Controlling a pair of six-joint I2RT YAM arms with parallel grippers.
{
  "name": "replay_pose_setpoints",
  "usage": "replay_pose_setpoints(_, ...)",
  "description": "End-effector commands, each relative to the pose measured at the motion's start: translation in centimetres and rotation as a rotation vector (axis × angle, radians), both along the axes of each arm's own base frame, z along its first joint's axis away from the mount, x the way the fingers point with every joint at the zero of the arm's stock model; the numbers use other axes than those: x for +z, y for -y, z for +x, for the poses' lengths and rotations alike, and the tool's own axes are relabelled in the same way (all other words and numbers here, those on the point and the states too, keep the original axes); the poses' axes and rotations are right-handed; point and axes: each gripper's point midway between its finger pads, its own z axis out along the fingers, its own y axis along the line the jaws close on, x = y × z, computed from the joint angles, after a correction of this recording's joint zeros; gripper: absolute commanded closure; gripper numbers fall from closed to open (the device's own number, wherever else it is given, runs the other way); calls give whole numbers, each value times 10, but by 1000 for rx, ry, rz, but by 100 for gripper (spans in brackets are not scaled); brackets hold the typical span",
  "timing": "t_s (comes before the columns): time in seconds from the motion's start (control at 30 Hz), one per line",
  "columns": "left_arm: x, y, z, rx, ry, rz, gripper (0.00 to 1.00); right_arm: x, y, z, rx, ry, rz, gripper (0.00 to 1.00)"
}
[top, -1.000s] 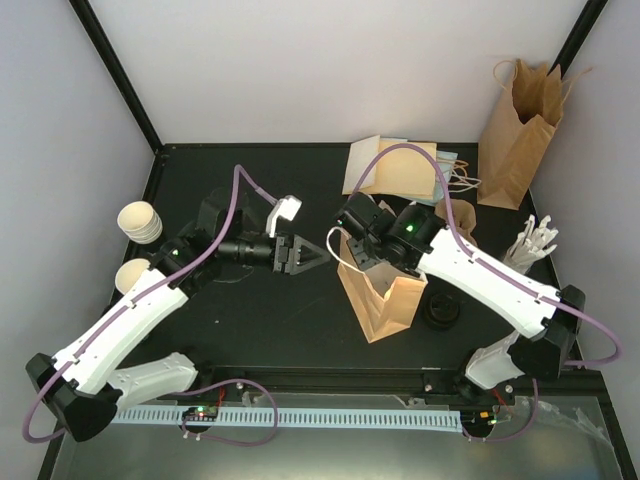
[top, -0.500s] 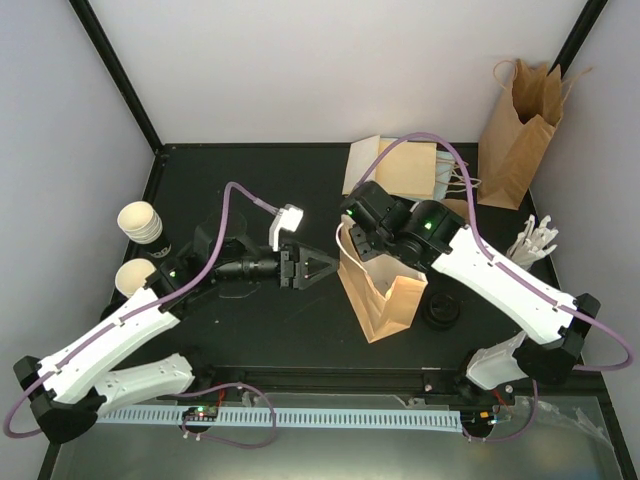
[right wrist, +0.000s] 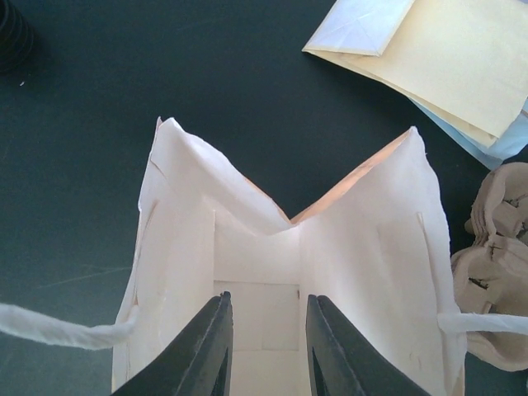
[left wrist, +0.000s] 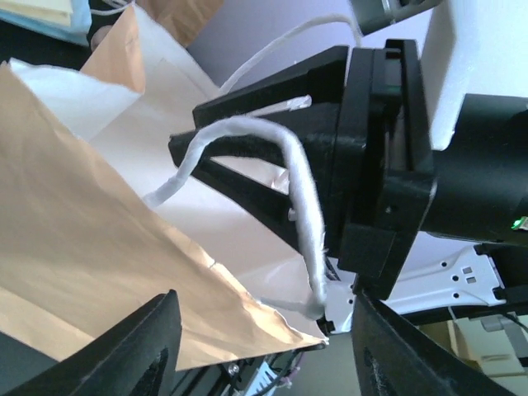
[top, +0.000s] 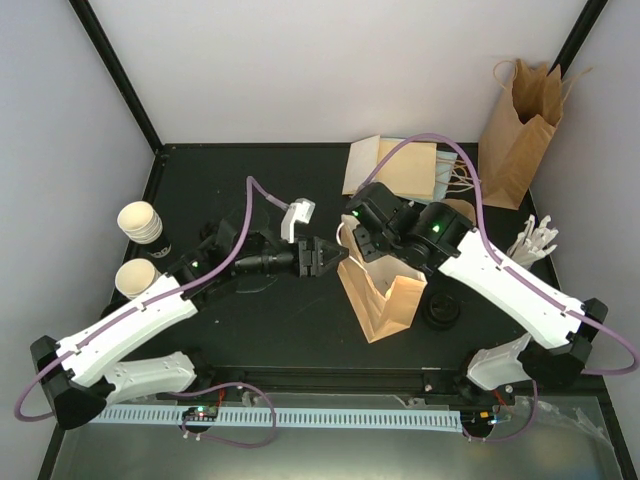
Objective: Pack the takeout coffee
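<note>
Two stacks of cream-white paper cups (top: 140,221) (top: 134,278) stand at the table's left edge; no lids show on them. A tan kraft bag (top: 385,300) with white handles stands open at centre right. My right gripper (top: 364,243) is open and empty, its tips dipped into the bag's mouth; the right wrist view shows the white, empty inside of the bag (right wrist: 256,247) past my gripper (right wrist: 267,299). My left gripper (top: 326,256) is open at the bag's left rim. In the left wrist view the bag's rim (left wrist: 206,272) and a white handle (left wrist: 301,206) lie between my open fingers (left wrist: 140,346).
A black lid (top: 440,312) lies right of the bag. A second kraft bag (top: 518,125) stands at the back right. Flat paper bags (top: 398,168), a pulp cup carrier (right wrist: 495,264) and white cutlery (top: 530,242) lie behind and right of the open bag.
My left gripper has moved right, up to the bag's left rim and handle. My right gripper has shifted slightly up and right at the bag's mouth.
</note>
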Motion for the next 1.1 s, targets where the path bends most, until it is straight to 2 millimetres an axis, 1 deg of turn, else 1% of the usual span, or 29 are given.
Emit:
replay_pose_setpoints(0.0, 42, 6, 3, 2, 84, -100, 46, 5, 8, 0, -22, 24, 12, 71)
replay_pose_setpoints(0.1, 41, 7, 9, 17, 93, -84, 59, 10, 12, -1, -31, 39, 17, 72)
replay_pose_setpoints(0.17, 42, 6, 13, 38, 105, -71, 64, 17, 14, -2, -33, 52, 31, 72)
replay_pose_setpoints(0.2, 42, 5, 17, 57, 108, -67, 69, 21, 15, -2, -34, 60, 40, 72)
replay_pose_setpoints(0.23, 44, 4, 21, 82, 117, -67, 75, 24, 16, -3, -35, 65, 48, 72)
replay_pose_setpoints(0.3, 45, 1, 29, 126, 134, -64, 83, 34, 18, -5, -32, 79, 71, 72)
replay_pose_setpoints(0.37, 49, -2, 34, 158, 152, -61, 95, 46, 19, -8, -23, 91, 99, 72)
replay_pose_setpoints(0.4, 50, -4, 36, 169, 162, -57, 98, 53, 19, -10, -18, 97, 116, 72)
replay_pose_setpoints(0.47, 53, -8, 40, 190, 179, -44, 99, 69, 21, -14, -7, 117, 158, 72)
replay_pose_setpoints(0.57, 56, -14, 47, 215, 192, -29, 98, 89, 22, -20, 15, 137, 216, 71)
replay_pose_setpoints(0.73, 65, -24, 57, 234, 201, -37, 98, 109, 28, -28, 24, 174, 290, 70)
replay_pose_setpoints(0.83, 68, -31, 64, 251, 216, -26, 98, 114, 36, -28, 0, 196, 298, 70)
replay_pose_setpoints(0.93, 67, -38, 71, 265, 222, -11, 98, 113, 39, -30, -10, 194, 301, 69)
replay_pose_setpoints(1.0, 63, -43, 76, 272, 217, 0, 98, 109, 39, -31, -7, 185, 300, 68)
replay_pose_setpoints(1.07, 59, -48, 81, 273, 210, 8, 98, 100, 37, -30, -9, 173, 290, 68)
